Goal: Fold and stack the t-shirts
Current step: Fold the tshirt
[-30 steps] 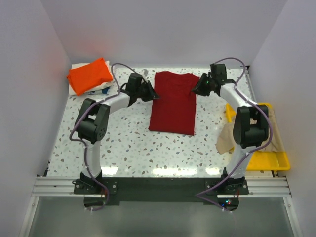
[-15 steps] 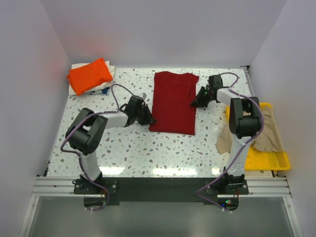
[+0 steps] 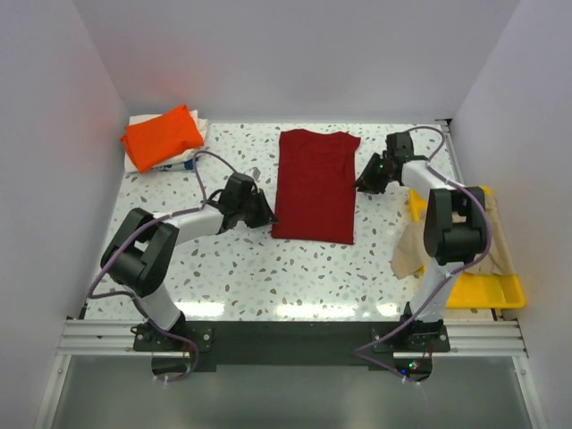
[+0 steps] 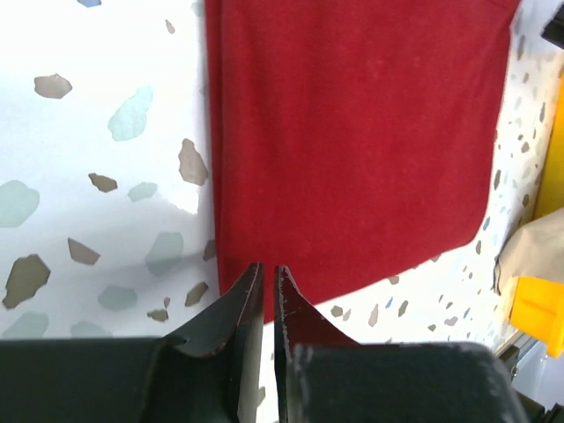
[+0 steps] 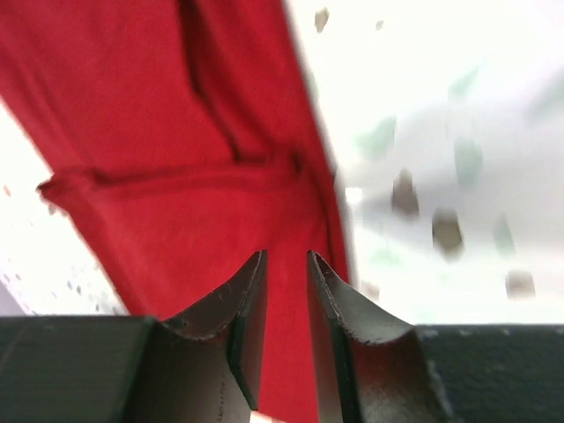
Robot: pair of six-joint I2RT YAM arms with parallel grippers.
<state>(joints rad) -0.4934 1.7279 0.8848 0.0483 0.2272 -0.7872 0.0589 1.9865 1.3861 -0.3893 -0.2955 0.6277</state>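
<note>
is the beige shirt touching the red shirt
Apart. The top view shows bare speckled table between the red shirt in the middle and the beige shirt draped over the yellow tray at the right.
</note>
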